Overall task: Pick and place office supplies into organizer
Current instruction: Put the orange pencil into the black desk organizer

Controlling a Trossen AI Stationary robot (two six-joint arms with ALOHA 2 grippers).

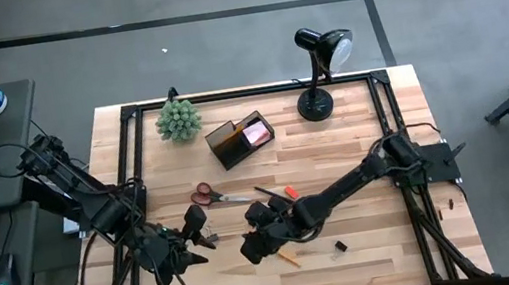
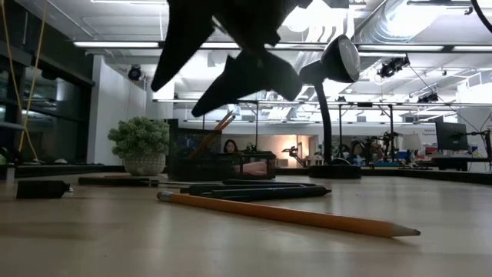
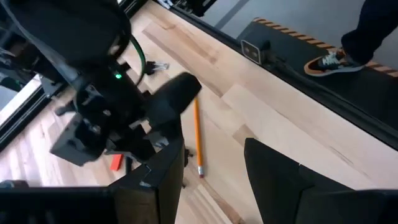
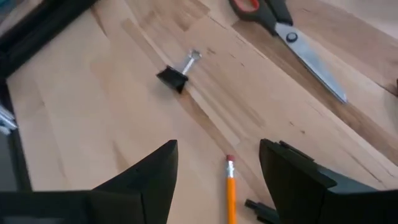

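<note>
Right hand (image 4: 217,171) part open, empty, hovering over pencil (image 4: 231,194) lying flat on table (image 4: 112,118). Light, stiff, round, likely to roll; best pinched mid-shaft. Left hand (image 3: 214,171) released, waiting nearby. Organizer (image 1: 240,140) well apart.

Wooden table (image 1: 358,157) with scissors (image 1: 217,197), pencil (image 2: 288,215), organizer (image 1: 240,140), lamp (image 1: 316,67), plant (image 1: 177,121).
</note>
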